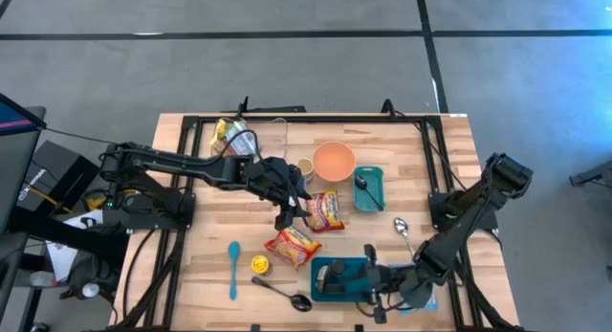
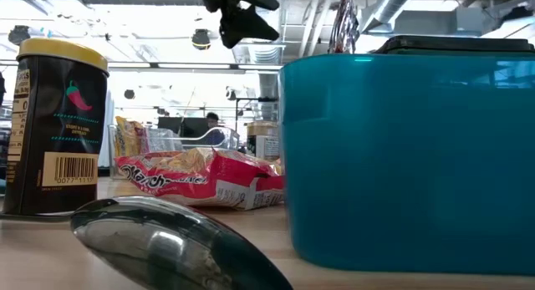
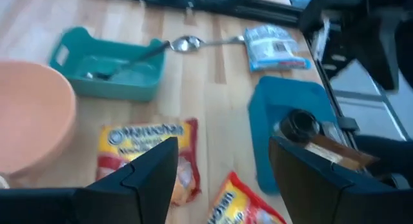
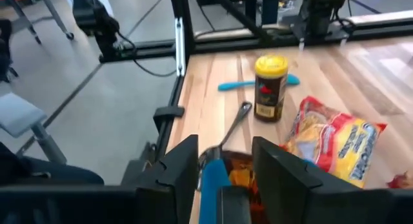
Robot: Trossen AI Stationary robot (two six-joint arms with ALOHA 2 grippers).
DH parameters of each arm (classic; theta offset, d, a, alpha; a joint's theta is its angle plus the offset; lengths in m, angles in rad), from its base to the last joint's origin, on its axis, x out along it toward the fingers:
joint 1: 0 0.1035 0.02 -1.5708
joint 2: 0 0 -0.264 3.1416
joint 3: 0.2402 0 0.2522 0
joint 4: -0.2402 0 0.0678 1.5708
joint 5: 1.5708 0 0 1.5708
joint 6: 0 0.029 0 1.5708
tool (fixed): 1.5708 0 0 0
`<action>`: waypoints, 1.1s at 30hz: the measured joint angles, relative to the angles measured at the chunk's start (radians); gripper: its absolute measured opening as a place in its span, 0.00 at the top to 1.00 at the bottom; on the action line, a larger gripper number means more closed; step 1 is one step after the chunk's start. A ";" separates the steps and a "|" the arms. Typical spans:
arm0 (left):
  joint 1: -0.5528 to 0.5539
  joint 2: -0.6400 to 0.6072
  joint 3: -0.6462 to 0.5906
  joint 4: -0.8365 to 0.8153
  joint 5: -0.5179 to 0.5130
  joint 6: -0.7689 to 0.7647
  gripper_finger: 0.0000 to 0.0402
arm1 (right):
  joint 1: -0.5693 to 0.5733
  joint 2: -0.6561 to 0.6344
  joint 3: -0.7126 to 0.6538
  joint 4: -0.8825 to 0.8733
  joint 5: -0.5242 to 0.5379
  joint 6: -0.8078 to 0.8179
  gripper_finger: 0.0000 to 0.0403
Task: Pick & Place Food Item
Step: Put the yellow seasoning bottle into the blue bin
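my right tool [image 1: 368,279]: over the blue container [image 1: 337,277], fingers high above it | my left tool [image 1: 290,213]: spread, empty, above ramen packet [image 1: 325,210], beyond the container

Left arm reaches from the table's left edge toward its middle, its wrist bent downward; the left gripper [image 1: 287,215] hangs above the tabletop with its fingers [image 3: 151,172] spread apart. Right arm folds back from the right edge toward the near edge, with the right gripper [image 1: 368,279] held well above the table, fingers [image 4: 177,166] parted.
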 joint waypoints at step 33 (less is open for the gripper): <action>-0.340 0.000 0.000 -0.403 -0.355 -0.280 0.51 | -0.004 -0.103 0.000 -0.252 0.216 0.090 0.98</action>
